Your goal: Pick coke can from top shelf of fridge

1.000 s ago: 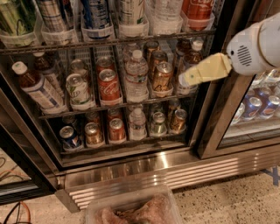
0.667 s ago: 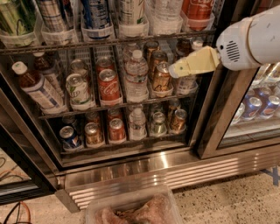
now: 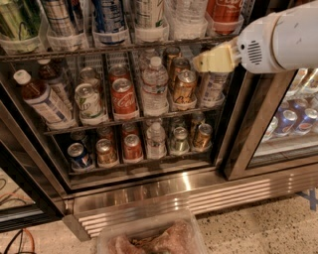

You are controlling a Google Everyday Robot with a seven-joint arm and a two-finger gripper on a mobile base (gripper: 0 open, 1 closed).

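Note:
The fridge (image 3: 149,196) stands open in front of me. Its top shelf (image 3: 124,48) runs along the top of the view, fronted by clear holder cups. A red coke can (image 3: 224,11) stands in the cup at the right end, its top cut off by the frame edge. My gripper (image 3: 208,59), cream-coloured on a white arm (image 3: 280,37), reaches in from the right. It sits just below the top shelf's right end, under that red can and in front of a pale-labelled bottle (image 3: 211,89) on the rack below.
A second coke can (image 3: 124,96), water bottles (image 3: 155,89) and gold-brown cans (image 3: 185,87) fill the middle rack. More cans stand on the lowest rack (image 3: 134,149). Blue Pepsi cans (image 3: 290,119) sit behind the right door. A clear tub (image 3: 151,235) lies on the floor.
The gripper and arm have moved left and upward, from beside the middle rack's right cans to just under the right end of the top shelf.

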